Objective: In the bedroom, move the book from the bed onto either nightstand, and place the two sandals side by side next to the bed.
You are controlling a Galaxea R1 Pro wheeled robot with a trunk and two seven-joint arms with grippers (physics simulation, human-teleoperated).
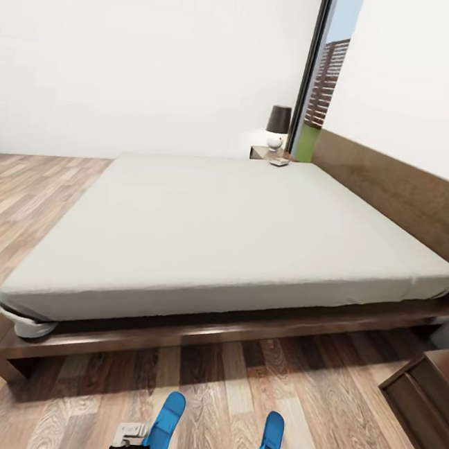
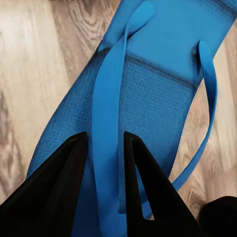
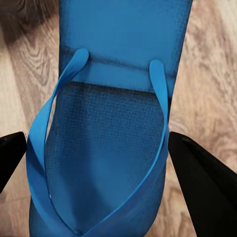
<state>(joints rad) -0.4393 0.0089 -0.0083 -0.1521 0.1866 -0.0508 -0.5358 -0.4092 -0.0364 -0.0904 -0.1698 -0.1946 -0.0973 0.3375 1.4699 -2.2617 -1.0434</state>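
Your left end effector (image 2: 104,148) is pinched on the strap of one bright blue flat flip-flop (image 1: 165,423), while your right end effector (image 3: 96,143) straddles the sole of the other blue flip-flop (image 1: 270,439), its fingers spread wide around it. Both sandals sit side by side near the dark brown wooden bed frame (image 1: 170,333), presumably to line them up. The small thin book (image 1: 279,162) seems to rest at the bed's far corner, beside the dark nightstand (image 1: 260,152).

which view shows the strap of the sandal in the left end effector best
The left wrist view: the bright blue flip-flop's thin strap runs up between the two black fingers, close and sharp. The head view shows just that sandal's heel end above the wood-plank floor; the right wrist view shows the other sandal.
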